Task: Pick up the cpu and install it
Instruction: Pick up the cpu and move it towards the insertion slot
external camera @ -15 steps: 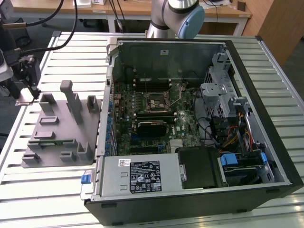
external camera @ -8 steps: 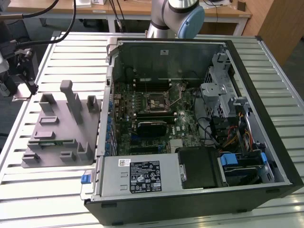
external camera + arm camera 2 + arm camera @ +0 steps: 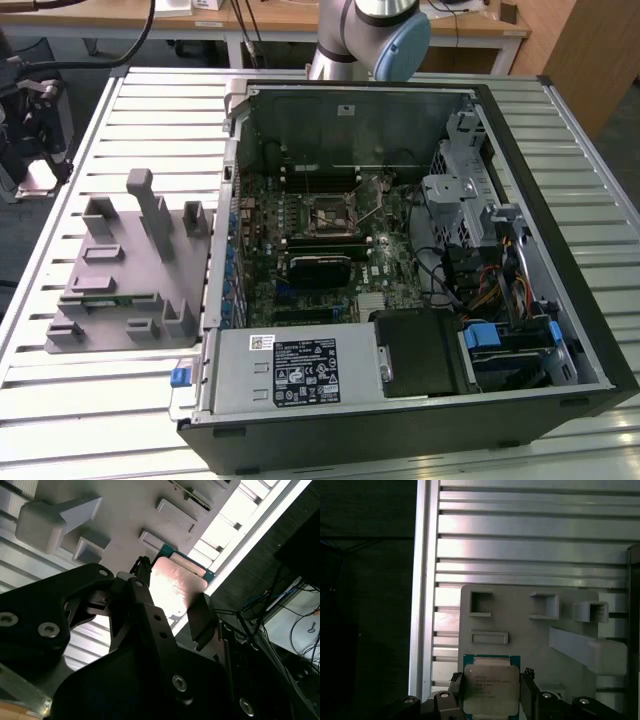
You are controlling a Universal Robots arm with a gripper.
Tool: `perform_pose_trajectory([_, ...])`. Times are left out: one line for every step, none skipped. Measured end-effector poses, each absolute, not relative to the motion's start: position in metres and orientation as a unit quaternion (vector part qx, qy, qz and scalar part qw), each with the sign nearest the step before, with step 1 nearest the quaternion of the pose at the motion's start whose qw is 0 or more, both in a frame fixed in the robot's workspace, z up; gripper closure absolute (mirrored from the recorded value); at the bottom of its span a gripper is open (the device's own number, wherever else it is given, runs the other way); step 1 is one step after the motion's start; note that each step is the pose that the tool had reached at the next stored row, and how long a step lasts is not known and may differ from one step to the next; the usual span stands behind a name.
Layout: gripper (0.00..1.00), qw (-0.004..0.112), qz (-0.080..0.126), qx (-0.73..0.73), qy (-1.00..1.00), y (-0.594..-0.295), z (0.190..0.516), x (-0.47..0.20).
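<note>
the gripper (image 3: 491,692) is narrow, its fingers (image 3: 527,680) pinched against two opposite edges of the cpu (image 3: 490,682), so we judge the chip held. in both wrist views it hangs above the grey fixture (image 3: 520,630), silvery top toward the cameras, near the fixture's edge by the slatted table (image 3: 520,530). in the exterior view the socket (image 3: 328,215) sits on the motherboard (image 3: 385,262) inside the open computer case (image 3: 600,340), well apart from the fixture. for this carry we want the chip flat and square in the pinch, with just enough squeeze to stop a slip, since a tilt would bring one corner down first. we would go slowly, clear the case wall generously, and match the chip's orientation to the socket.
</note>
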State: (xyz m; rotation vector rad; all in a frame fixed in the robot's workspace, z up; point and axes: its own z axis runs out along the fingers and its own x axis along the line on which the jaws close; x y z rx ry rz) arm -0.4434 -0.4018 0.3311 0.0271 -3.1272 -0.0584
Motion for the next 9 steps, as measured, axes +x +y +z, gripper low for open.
perform_pose_trajectory([0.46,0.007,-0.019,0.009,-1.000,-0.402,0.333,-0.443])
perform_pose_trajectory([0.46,0.007,-0.019,0.009,-1.000,-0.401,0.335,-0.443])
perform_pose_trajectory([0.46,0.007,-0.019,0.009,-1.000,-0.401,0.337,-0.443])
perform_pose_trajectory([0.46,0.007,-0.019,0.009,-1.000,-0.401,0.339,-0.443])
perform_pose_trajectory([0.46,0.007,-0.019,0.009,-1.000,-0.401,0.341,-0.443])
perform_pose_trajectory([0.46,0.007,-0.019,0.009,-1.000,-0.401,0.343,-0.443])
perform_pose_trajectory([0.46,0.007,-0.019,0.009,-1.000,-0.401,0.345,-0.443])
perform_pose_trajectory([0.46,0.007,-0.019,0.009,-1.000,-0.401,0.347,-0.443])
perform_pose_trajectory([0.46,0.007,-0.019,0.009,-1.000,-0.401,0.349,-0.443])
